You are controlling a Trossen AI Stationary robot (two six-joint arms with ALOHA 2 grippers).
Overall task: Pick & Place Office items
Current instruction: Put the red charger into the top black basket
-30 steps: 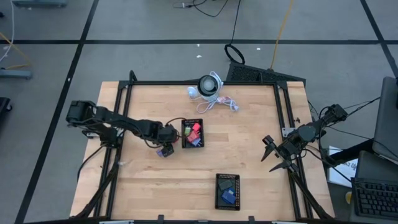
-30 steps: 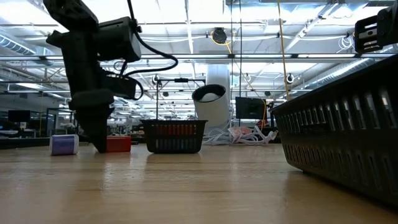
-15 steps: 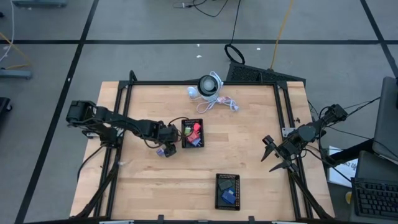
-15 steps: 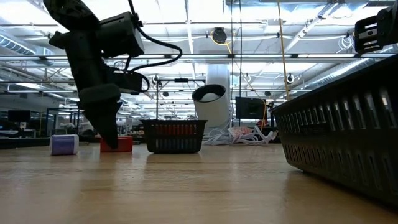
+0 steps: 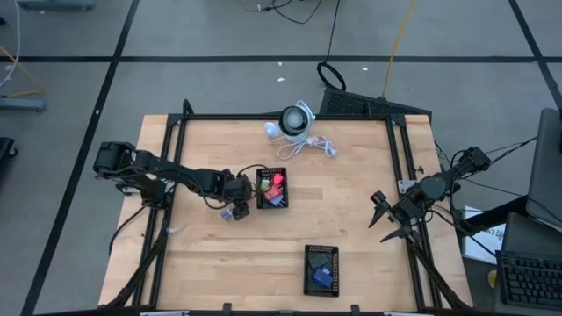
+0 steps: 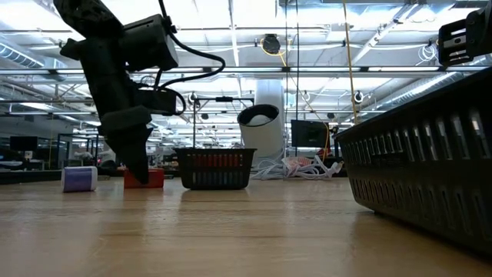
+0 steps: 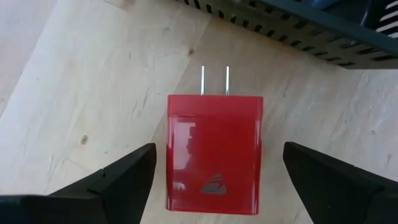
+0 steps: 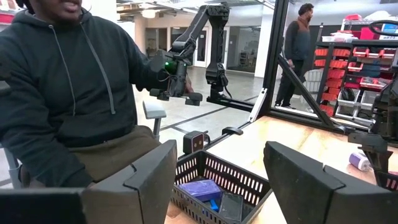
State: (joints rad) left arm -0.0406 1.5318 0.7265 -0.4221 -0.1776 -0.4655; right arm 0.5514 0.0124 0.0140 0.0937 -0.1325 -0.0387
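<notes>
A red block (image 7: 214, 152) with two metal prongs lies flat on the wooden table (image 5: 351, 175), just left of the black tray (image 5: 271, 188) that holds red and blue pieces. My left gripper (image 7: 219, 155) hangs open over the block, pointing steeply down, one finger on each side and not touching it. In the low view the gripper (image 6: 140, 171) stands in front of the red block (image 6: 152, 178). A purple piece (image 6: 79, 178) lies beside it. My right gripper (image 5: 384, 218) waits open at the table's right edge, pointing level.
A second black tray (image 5: 321, 269) with a blue piece sits near the front edge. A white round device (image 5: 294, 123) with a coiled cable lies at the far edge. A seated person (image 8: 68, 93) shows beyond the table in the right wrist view.
My left gripper has tipped a little, its fingertips swinging along the table toward the tray and coming over the red block. It has stayed open. The red block has not moved.
</notes>
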